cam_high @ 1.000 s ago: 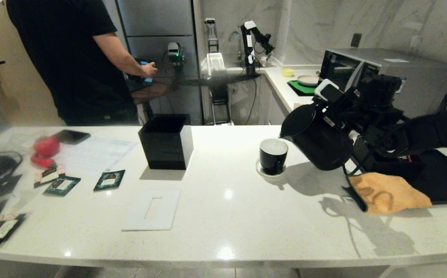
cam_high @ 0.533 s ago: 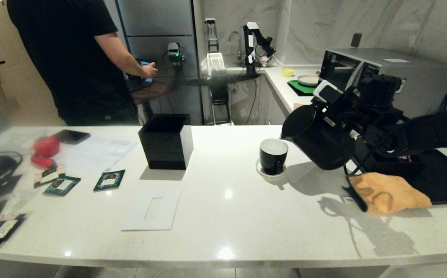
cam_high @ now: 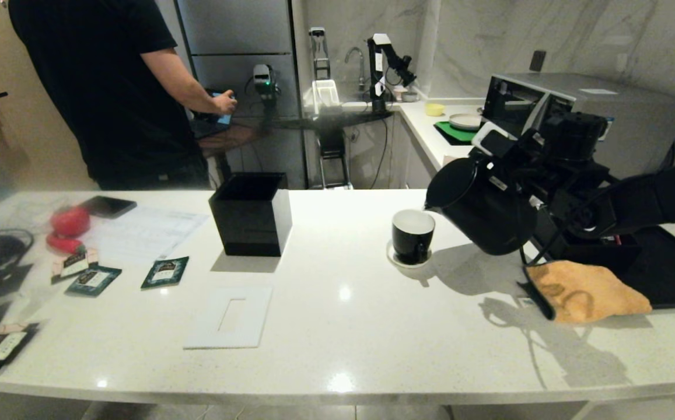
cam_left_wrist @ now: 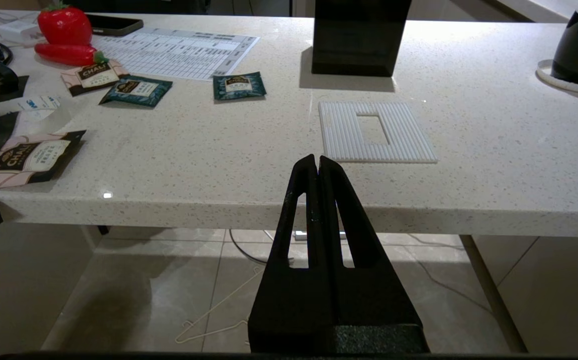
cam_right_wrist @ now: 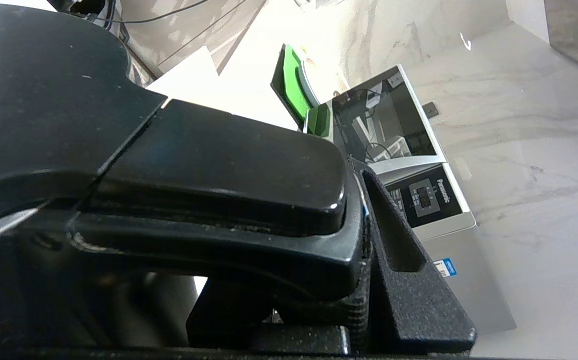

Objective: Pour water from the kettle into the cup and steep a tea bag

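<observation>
Head view shows the kettle (cam_high: 480,213) right of the middle, lifted off the counter (cam_high: 337,326) and tipped, its pointed lip just above and beside the rim of the cup (cam_high: 412,235). The cup sits on a small white saucer (cam_high: 398,260) a little right of the middle. The right gripper (cam_high: 532,175) is clamped tight on the kettle's handle (cam_right_wrist: 209,165); the right wrist view shows one finger (cam_right_wrist: 408,280) pressed against it. No water shows at the lip yet.

The lip looks close to the cup's near edge, so I think water could run down the outside and wet the counter. A fast tip could splash or knock the cup.

Tea bag packets (cam_high: 165,272) lie at the left. A black box (cam_high: 249,213) stands left of the middle.

The left gripper (cam_left_wrist: 317,165) is held higher than the counter top, pinched closed and holding nothing.
</observation>
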### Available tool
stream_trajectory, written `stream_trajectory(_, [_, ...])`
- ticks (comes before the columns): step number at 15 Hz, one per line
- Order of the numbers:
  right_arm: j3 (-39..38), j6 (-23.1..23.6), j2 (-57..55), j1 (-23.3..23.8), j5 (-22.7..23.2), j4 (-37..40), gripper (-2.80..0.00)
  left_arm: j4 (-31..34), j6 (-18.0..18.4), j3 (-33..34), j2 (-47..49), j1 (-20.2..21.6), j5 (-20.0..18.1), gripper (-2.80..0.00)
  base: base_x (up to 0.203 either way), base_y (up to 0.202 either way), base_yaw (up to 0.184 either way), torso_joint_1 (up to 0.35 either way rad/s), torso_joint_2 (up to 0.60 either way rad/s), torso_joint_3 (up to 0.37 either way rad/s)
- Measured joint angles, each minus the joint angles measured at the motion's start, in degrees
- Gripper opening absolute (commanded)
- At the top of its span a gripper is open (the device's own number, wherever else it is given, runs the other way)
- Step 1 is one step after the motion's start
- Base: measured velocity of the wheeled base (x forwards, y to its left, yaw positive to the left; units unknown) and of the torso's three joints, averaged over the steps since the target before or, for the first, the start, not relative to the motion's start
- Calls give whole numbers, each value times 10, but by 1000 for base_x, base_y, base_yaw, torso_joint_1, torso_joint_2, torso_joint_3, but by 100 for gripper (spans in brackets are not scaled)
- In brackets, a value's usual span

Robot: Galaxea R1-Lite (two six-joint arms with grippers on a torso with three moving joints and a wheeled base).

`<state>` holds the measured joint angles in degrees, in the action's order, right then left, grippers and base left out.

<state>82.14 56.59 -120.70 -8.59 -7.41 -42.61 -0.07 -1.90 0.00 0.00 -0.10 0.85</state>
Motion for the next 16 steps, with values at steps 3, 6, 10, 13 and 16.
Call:
stream_trajectory(3, [-1,12,0,-1,0,-1,-280,0,0,0,0,0,0,-280,0,0,0,0,0,0])
stream_trajectory(6, [-2,15,0,-2,1,-1,-280,0,0,0,0,0,0,-280,0,0,0,0,0,0])
stream_trajectory(10, [-4,22,2,-7,1,-1,-280,0,0,0,0,0,0,-280,0,0,0,0,0,0])
stream_trajectory(13, [-4,34,2,-10,2,-2,-280,0,0,0,0,0,0,-280,0,0,0,0,0,0])
stream_trajectory(16, [-4,36,3,-11,3,-7,-280,0,0,0,0,0,0,-280,0,0,0,0,0,0])
